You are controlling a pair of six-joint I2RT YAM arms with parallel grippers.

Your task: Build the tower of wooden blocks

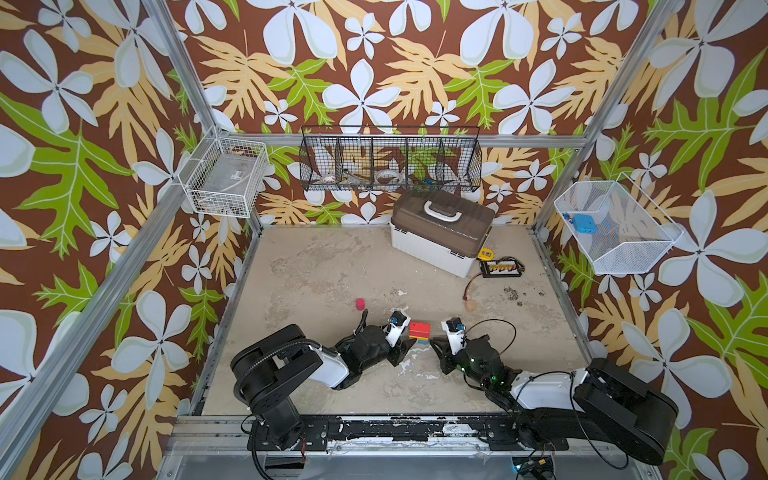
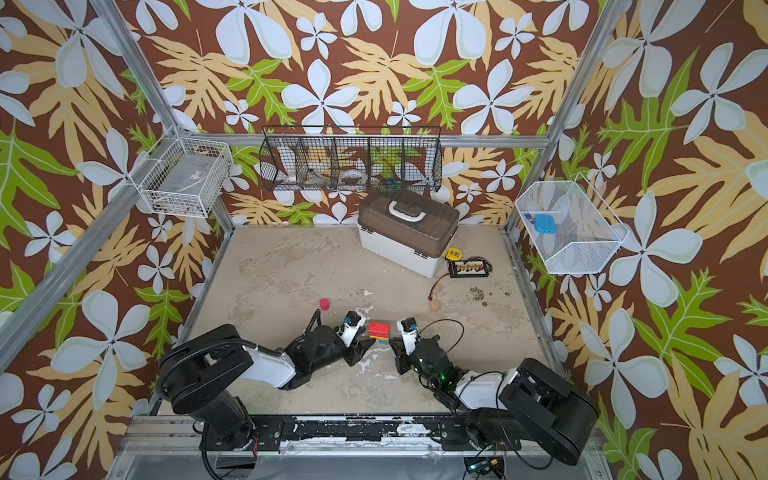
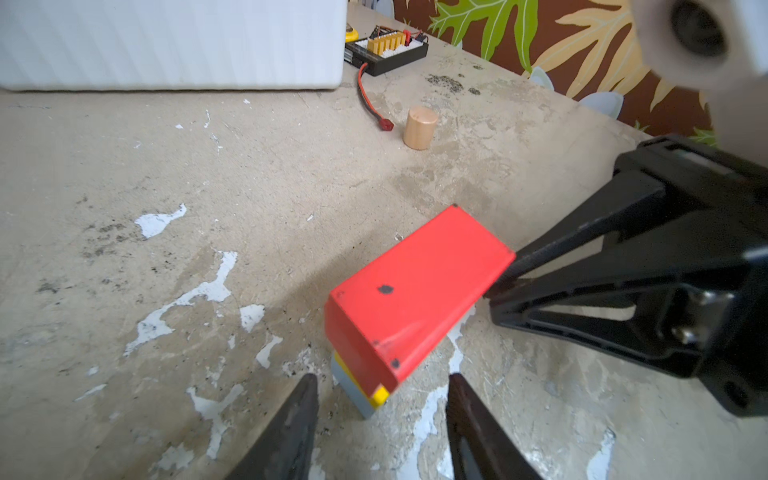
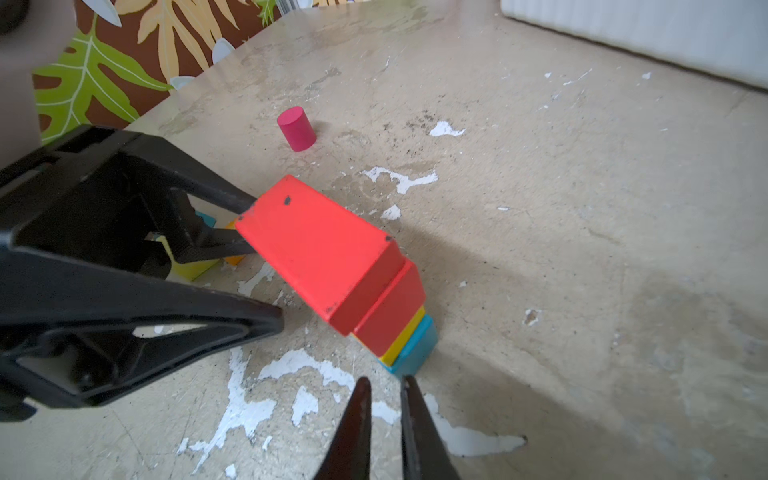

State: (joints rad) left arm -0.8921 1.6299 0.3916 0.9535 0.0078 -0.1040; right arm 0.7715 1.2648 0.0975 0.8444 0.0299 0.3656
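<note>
In both top views the tower [image 1: 419, 333] stands near the front middle of the table [image 1: 324, 266]. It is capped by a long red block [image 1: 419, 328] whose long axis runs from arm to arm. The left tool [image 1: 409, 345] and right tool [image 1: 435, 344] sit low at its two ends, about equally near. A pink cylinder [image 1: 360, 304] stands back and left of the tower, on the left arm's side. A wooden cylinder [image 1: 470, 306] stands back and right, on the right arm's side. The white case [image 1: 436, 249] is well behind, and open table lies to the left.

The left wrist view shows the left tool's fingers [image 3: 291, 424] spread and empty, with the tower's near bottom corner just ahead of the gap (yellow and blue-grey layers peek from under the red). The right tool's tips reach the red block's far end; whether they touch cannot be told. The wooden cylinder stands beside the plug of a red wire [image 3: 370, 95].

The right wrist view shows the right tool's fingers [image 4: 357, 424] all but closed, with only a slit between them. They hold nothing and point at the tower's teal base. One left fingertip appears to rest at the red block's far corner.

The safest exit for either tool is probably straight back along the block's long axis, since a sideways sweep could twist the cap off.
</note>
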